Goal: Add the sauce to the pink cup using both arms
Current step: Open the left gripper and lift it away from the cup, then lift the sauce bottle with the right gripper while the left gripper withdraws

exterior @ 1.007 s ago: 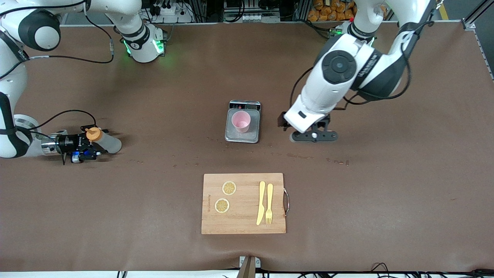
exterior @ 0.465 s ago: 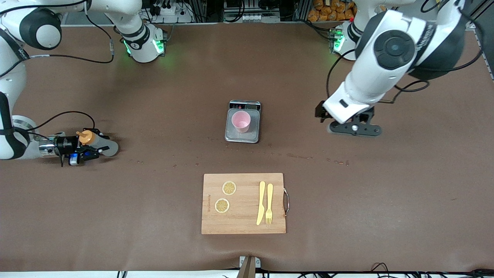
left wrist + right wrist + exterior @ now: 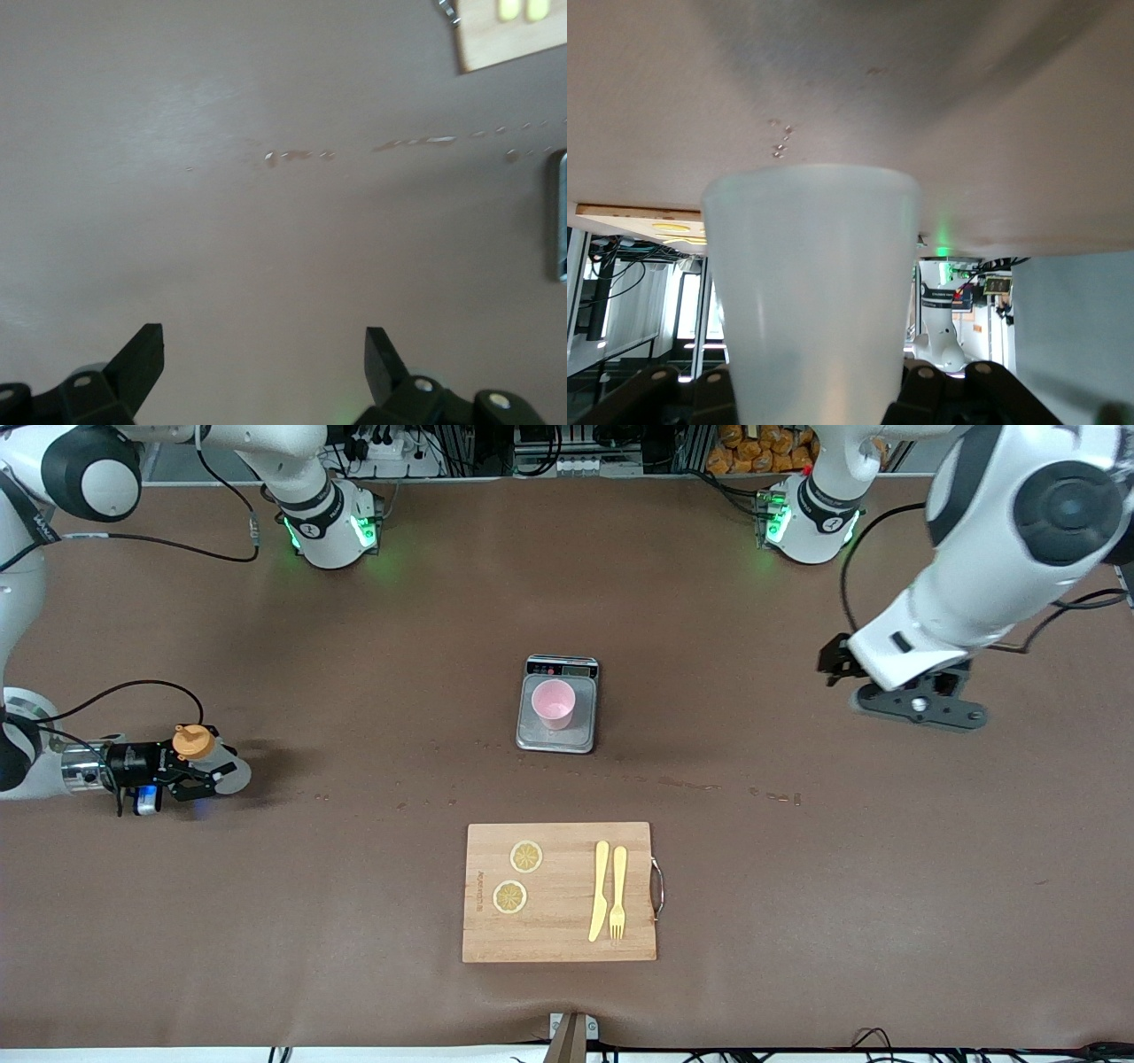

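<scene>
The sauce [image 3: 209,762] is held by the right gripper [image 3: 190,775], closed on its body, low over the table toward the right arm's end, well apart from the grey scale [image 3: 558,707]; the pink cup [image 3: 554,703] is placed on the scale; the left gripper [image 3: 917,707] is kept wide open and empty toward the left arm's end of the table, well apart from the scale.

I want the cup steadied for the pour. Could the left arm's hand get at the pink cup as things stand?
Probably yes. The left hand hangs open and empty over bare table toward the left arm's end, and nothing stands between it and the pink cup on the scale.
</scene>
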You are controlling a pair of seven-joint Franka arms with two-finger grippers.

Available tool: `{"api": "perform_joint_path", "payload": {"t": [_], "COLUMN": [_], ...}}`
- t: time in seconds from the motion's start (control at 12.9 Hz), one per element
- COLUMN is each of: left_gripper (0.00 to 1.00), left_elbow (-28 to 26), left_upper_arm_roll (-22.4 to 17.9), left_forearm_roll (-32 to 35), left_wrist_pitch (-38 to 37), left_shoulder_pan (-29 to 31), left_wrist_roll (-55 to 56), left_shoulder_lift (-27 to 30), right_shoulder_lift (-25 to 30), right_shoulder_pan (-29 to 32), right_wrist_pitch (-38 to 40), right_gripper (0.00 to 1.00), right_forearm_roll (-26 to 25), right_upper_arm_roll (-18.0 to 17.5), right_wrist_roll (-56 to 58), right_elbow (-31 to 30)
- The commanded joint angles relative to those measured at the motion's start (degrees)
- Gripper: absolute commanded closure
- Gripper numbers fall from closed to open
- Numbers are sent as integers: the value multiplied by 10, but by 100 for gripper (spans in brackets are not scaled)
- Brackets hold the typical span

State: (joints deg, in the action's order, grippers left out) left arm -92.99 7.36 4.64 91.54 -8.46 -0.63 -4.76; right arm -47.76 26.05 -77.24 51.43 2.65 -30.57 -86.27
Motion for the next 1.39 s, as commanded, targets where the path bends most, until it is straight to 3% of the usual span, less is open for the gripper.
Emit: {"api": "perform_joint_path", "payload": {"t": [0.0, 0.46, 1.01, 1.32], "left_gripper": [0, 0, 0, 0], "left_elbow": [-10, 38, 69, 71], "left_upper_arm_roll": [-53, -54, -55, -53], "left_forearm_roll": [5, 4, 4, -8], "left_wrist_pitch": [-28, -78, -78, -99], "left_shoulder_pan": [-14, -4, -9, -4], "left_wrist_roll": [-63, -32, -34, -30], "left_shoulder_lift": [35, 40, 43, 44], "right_shoulder_lift": [35, 85, 162, 232], "right_shoulder_pan": [-37, -120, -225, -283], "right_wrist_pitch": [-28, -136, -270, -370], "right_gripper": [95, 95, 95, 96], "right_forearm_roll": [10, 10, 7, 3], "right_upper_arm_roll": [2, 2, 4, 4], "right_wrist_roll": [-46, -168, -330, -360], "right_elbow": [-14, -35, -91, -186]}}
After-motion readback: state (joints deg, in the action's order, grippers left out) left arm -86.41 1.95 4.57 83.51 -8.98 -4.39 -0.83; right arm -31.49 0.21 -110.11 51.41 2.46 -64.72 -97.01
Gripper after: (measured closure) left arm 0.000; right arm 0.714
